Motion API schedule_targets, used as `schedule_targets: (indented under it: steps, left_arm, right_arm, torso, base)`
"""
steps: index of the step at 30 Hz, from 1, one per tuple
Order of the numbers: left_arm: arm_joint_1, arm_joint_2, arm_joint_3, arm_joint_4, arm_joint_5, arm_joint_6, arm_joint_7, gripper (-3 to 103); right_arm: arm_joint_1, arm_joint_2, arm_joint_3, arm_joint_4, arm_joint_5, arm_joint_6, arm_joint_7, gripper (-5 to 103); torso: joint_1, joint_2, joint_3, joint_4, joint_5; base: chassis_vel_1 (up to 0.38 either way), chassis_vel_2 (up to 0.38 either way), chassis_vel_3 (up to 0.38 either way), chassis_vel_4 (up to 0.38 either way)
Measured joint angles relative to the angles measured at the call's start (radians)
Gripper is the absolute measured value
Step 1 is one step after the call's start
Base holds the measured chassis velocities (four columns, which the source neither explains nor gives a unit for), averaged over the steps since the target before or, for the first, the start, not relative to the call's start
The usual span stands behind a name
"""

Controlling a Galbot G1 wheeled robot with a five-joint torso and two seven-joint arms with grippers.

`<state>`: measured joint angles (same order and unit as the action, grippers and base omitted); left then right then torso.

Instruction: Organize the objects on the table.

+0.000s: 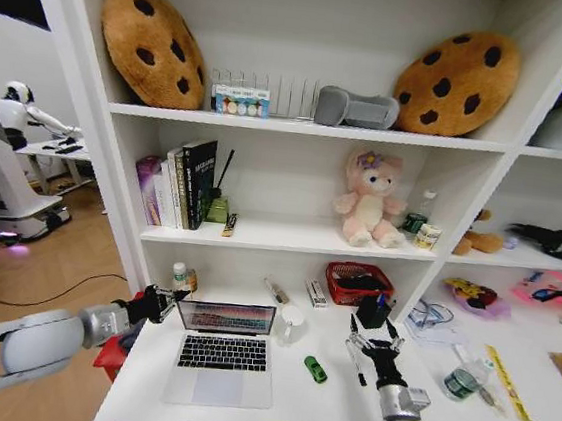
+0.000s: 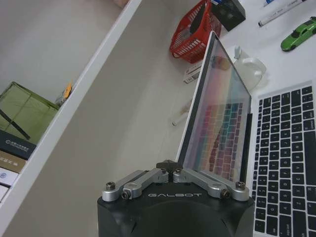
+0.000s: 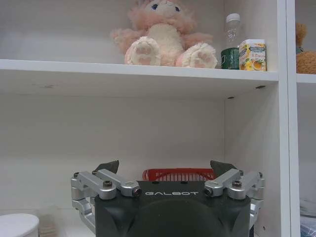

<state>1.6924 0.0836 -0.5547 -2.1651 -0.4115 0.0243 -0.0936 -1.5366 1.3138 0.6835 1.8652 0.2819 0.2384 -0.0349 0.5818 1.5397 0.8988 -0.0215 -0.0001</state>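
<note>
Now the left gripper (image 1: 161, 303) is at the upper left corner of the silver laptop (image 1: 223, 353), and its fingers are pressed together just beside the edge of the open screen, as the left wrist view shows; whether they pinch the screen edge I cannot tell. The laptop stands open on the white table (image 1: 321, 401), with the lit screen upright and the keyboard toward the robot. The right gripper (image 1: 373, 326) hangs above the table to the right of the laptop, with its fingers spread and nothing between them. Ahead of this gripper, near the back wall, is a red basket (image 1: 359, 282). Between the laptop and the right gripper lies the small green toy car (image 1: 316, 369), flat on the table and apart from both. A pen (image 1: 277, 291) lies behind the laptop screen, toward the back. Further right of the right gripper a small clear bottle (image 1: 462, 378) stands on the table.
</note>
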Motion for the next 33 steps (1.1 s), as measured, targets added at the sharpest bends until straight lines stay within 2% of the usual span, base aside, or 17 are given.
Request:
schedule_targets:
  steps: [10, 18, 19, 20, 22, 23, 25, 26, 27, 28, 31, 32, 33]
  left_arm:
    - [0.027, 0.001, 0.002, -0.033, 0.024, -0.008, 0.005, 0]
    - [0.006, 0.050, -0.079, 0.035, -0.047, -0.012, -0.013, 0]
    - [0.026, 0.068, -0.108, 0.049, -0.054, -0.012, -0.016, 0]
    - [0.069, 0.102, -0.177, 0.064, -0.060, -0.011, -0.024, 0]
    - [0.191, 0.189, -0.395, 0.090, -0.077, -0.005, -0.054, 0]
    - [0.191, 0.189, -0.395, 0.090, -0.077, -0.005, -0.054, 0]
    - [0.366, 0.274, -0.608, 0.107, -0.112, 0.011, -0.076, 0]
    - [0.366, 0.274, -0.608, 0.107, -0.112, 0.011, -0.076, 0]
    - [0.469, 0.315, -0.680, 0.114, -0.136, 0.025, -0.082, 0]
    - [0.538, 0.341, -0.700, 0.119, -0.146, 0.032, -0.084, 0]
    - [0.588, 0.350, -0.691, 0.118, -0.139, 0.034, -0.085, 0]
    - [0.618, 0.348, -0.689, 0.117, -0.126, 0.036, -0.087, 0]
    - [0.618, 0.348, -0.689, 0.117, -0.126, 0.036, -0.087, 0]
  right_arm:
    - [0.000, 0.005, 0.000, -0.008, -0.006, 0.000, 0.000, 100]
    - [0.004, 0.007, -0.011, -0.005, -0.014, 0.000, 0.001, 100]
    - [0.004, 0.006, -0.011, -0.004, -0.014, -0.001, 0.002, 100]
    - [0.001, 0.005, -0.009, -0.004, -0.014, -0.001, 0.002, 100]
    - [-0.003, 0.005, 0.001, -0.003, -0.010, -0.001, 0.002, 100]
    - [-0.003, 0.005, 0.001, -0.003, -0.010, -0.001, 0.002, 100]
    - [-0.007, 0.004, 0.011, -0.003, -0.004, 0.000, 0.002, 100]
    - [-0.007, 0.004, 0.011, -0.003, -0.004, 0.000, 0.002, 100]
    - [-0.012, 0.003, 0.020, -0.003, 0.005, 0.000, 0.003, 100]
    - [-0.016, 0.001, 0.029, -0.003, 0.012, 0.004, 0.003, 100]
    - [-0.019, -0.001, 0.037, -0.009, 0.024, 0.010, 0.002, 100]
    - [-0.019, -0.002, 0.041, -0.018, 0.032, 0.015, 0.001, 100]
    - [-0.019, -0.002, 0.041, -0.018, 0.032, 0.015, 0.001, 100]
  torso:
    - [0.000, 0.000, 0.000, -0.0001, 0.0000]
    - [0.000, 0.000, 0.000, -0.0003, 0.0001]
    - [0.000, 0.000, 0.000, 0.0000, 0.0000]
    - [0.000, 0.000, 0.000, 0.0012, -0.0010]
    - [0.000, 0.000, 0.000, 0.0006, 0.0005]
    - [0.000, 0.000, 0.000, 0.0006, 0.0005]
    - [0.000, 0.000, 0.000, -0.0015, 0.0021]
    - [0.000, 0.000, 0.000, -0.0015, 0.0021]
    - [0.000, 0.000, 0.000, -0.0015, -0.0003]
    - [0.000, 0.000, 0.000, -0.0018, -0.0007]
    - [0.000, 0.000, 0.000, -0.0007, 0.0007]
    - [0.000, 0.000, 0.000, 0.0007, 0.0001]
    - [0.000, 0.000, 0.000, 0.0007, 0.0001]
  base:
    - [0.000, 0.000, 0.000, 0.000]
    - [0.000, 0.000, 0.000, 0.000]
    - [0.000, 0.000, 0.000, 0.000]
    - [0.000, 0.000, 0.000, 0.000]
    - [0.000, 0.000, 0.000, 0.000]
    - [0.000, 0.000, 0.000, 0.000]
    - [0.000, 0.000, 0.000, 0.000]
    - [0.000, 0.000, 0.000, 0.000]
    - [0.000, 0.000, 0.000, 0.000]
    - [0.000, 0.000, 0.000, 0.000]
    - [0.000, 0.000, 0.000, 0.000]
    - [0.000, 0.000, 0.000, 0.000]
    - [0.000, 0.000, 0.000, 0.000]
